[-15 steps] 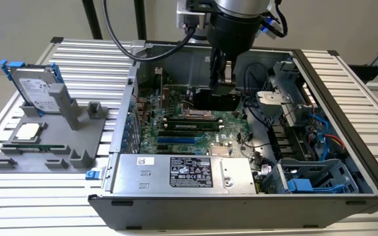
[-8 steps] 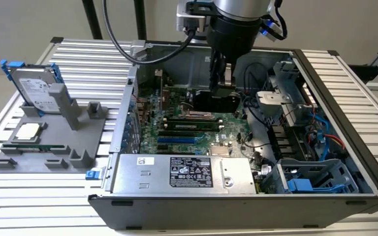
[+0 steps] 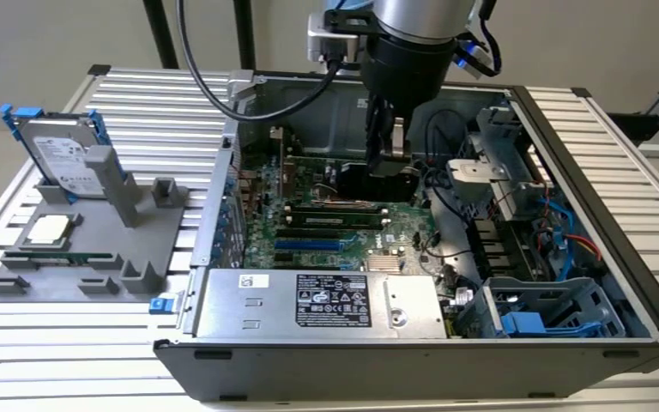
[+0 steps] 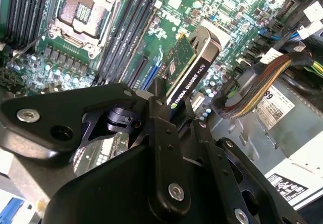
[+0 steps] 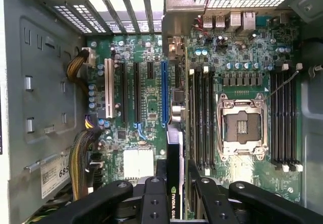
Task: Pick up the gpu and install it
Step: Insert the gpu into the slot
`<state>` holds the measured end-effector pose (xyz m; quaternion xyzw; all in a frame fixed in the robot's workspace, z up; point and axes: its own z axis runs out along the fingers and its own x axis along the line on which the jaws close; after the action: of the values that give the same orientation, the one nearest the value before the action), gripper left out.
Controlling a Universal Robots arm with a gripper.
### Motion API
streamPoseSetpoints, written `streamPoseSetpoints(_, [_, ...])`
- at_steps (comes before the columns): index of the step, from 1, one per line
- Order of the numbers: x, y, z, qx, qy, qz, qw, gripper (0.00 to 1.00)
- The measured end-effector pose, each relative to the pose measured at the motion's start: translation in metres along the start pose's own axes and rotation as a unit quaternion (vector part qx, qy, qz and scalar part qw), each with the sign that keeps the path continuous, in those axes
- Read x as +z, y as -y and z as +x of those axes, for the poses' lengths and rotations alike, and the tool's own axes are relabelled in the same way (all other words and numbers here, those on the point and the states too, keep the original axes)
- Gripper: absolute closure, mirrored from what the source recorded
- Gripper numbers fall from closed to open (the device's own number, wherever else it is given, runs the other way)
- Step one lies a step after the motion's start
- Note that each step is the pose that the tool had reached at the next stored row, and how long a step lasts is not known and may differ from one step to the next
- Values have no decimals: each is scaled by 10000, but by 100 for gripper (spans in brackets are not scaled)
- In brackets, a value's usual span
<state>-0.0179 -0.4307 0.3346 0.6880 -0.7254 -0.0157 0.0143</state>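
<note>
My gripper reaches down into the open computer case and is shut on the gpu, holding it above the green motherboard. In the second wrist view the gpu juts out from between the black fingers, its black cooler face and green edge showing. Seen edge-on in the first wrist view, the gpu hangs between the long blue slot and the black memory slots. The gripper clamps its near end.
A grey fixture on the exterior view's left holds a silver hard drive with blue rails, a processor chip and a memory stick. Inside the case are the power supply, cable bundles, an empty processor socket and a drive cage.
</note>
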Motion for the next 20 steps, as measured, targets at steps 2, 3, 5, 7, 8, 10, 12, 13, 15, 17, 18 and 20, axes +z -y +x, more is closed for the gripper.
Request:
streamPoseSetpoints(2, [10, 1, 9, -1, 0, 0, 10000, 100])
streamPoseSetpoints(3, [15, 2, 14, -1, 0, 0, 10000, 100])
streamPoseSetpoints(5, [26, 2, 23, 0, 0, 0, 10000, 100])
streamPoseSetpoints(7, [38, 3, 31, 0, -1, 0, 10000, 100])
streamPoseSetpoints(8, [44, 3, 34, 0, -1, 0, 10000, 100])
streamPoseSetpoints(10, [57, 3, 40, 0, 0, 0, 10000, 100])
streamPoseSetpoints(12, [71, 3, 44, 0, 0, 0, 10000, 100])
streamPoseSetpoints(13, [78, 3, 45, -1, 0, 0, 10000, 100])
streamPoseSetpoints(15, [93, 3, 47, -1, -1, 0, 10000, 100])
streamPoseSetpoints(17, [111, 3, 48, -1, -1, 0, 10000, 100])
streamPoseSetpoints(18, [119, 3, 49, -1, -1, 0, 10000, 100])
streamPoseSetpoints(20, [140, 2, 50, -1, 0, 0, 10000, 100])
